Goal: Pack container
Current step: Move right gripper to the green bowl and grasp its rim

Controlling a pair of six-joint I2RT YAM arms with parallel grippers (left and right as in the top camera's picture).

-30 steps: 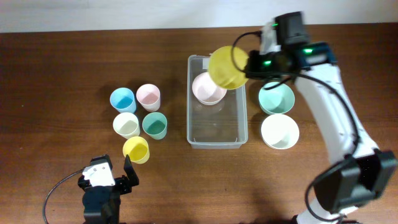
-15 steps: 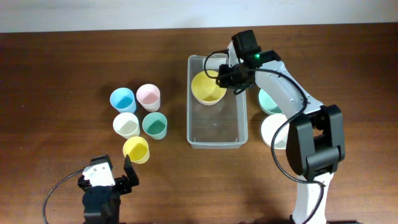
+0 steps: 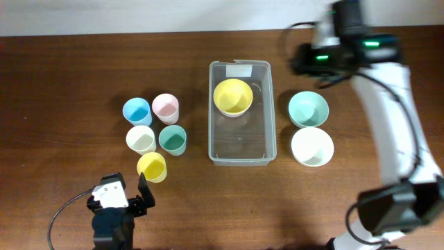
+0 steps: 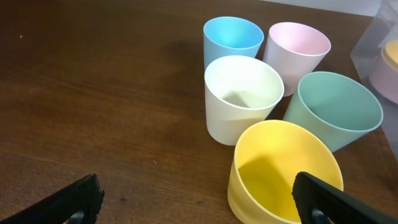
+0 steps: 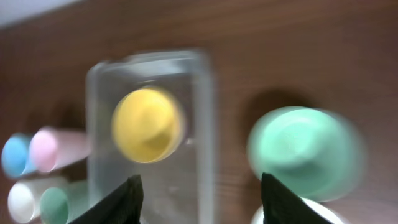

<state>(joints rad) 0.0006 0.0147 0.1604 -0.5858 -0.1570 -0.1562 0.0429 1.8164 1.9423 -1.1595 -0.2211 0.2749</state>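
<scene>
The clear container (image 3: 239, 144) stands at the table's middle, with a yellow bowl (image 3: 232, 96) resting in its far end. My right gripper (image 3: 305, 61) hangs high, right of the container's far end, open and empty. In the blurred right wrist view its fingers (image 5: 199, 186) frame the container (image 5: 205, 124), the yellow bowl (image 5: 148, 123) and a mint bowl (image 5: 298, 149) far below. My left gripper (image 3: 128, 189) sits low at the front left, open and empty. Its right finger reaches in front of a yellow cup (image 4: 283, 168).
Blue (image 3: 137, 111), pink (image 3: 166, 107), white (image 3: 141, 139), teal (image 3: 173, 139) and yellow (image 3: 152, 167) cups cluster left of the container. A mint bowl (image 3: 308, 109) and a white bowl (image 3: 312, 146) sit to its right.
The right gripper set the yellow bowl into the container over the pink one, opened, then rose away toward the back right. The left arm stayed put.
</scene>
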